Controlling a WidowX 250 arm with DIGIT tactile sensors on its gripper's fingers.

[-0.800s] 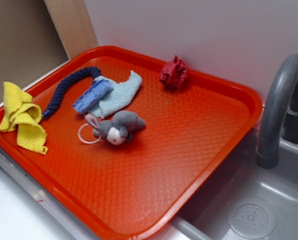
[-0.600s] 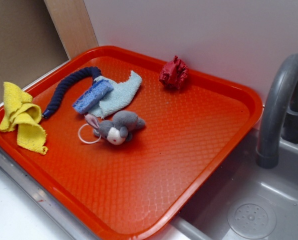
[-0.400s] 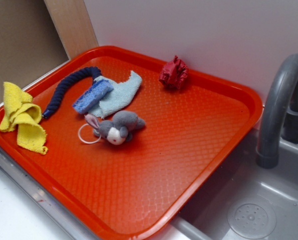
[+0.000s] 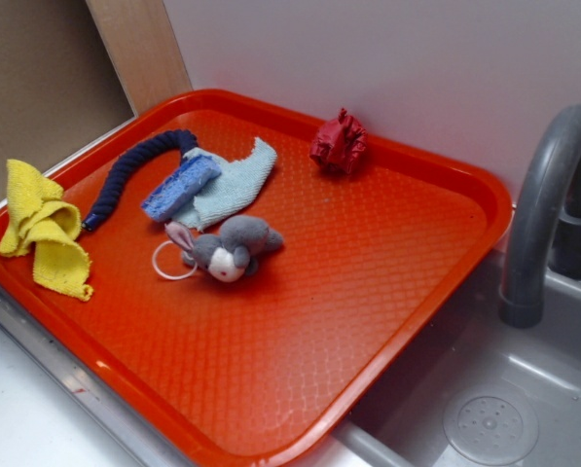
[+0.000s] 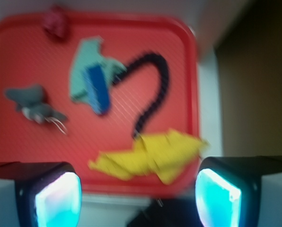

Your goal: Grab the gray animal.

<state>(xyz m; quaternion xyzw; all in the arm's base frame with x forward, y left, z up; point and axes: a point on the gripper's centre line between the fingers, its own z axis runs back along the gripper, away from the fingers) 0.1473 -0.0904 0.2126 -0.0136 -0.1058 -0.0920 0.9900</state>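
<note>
Red tray (image 4: 387, 292) holds gray animal (image 4: 227, 248) beside light blue cloth (image 4: 234, 183); gripper (image 5: 138, 196) jaws spread wide, empty

- Tray (image 4: 387, 282): orange plastic, glossy, fine pebbled texture.
- Gray bunny (image 4: 229, 248) on the tray: matt plush.
- Yellow cloth (image 4: 42, 229) at the tray's edge: coarse knit.
- Faucet (image 4: 543, 204) beside the tray: smooth gray plastic.
</note>
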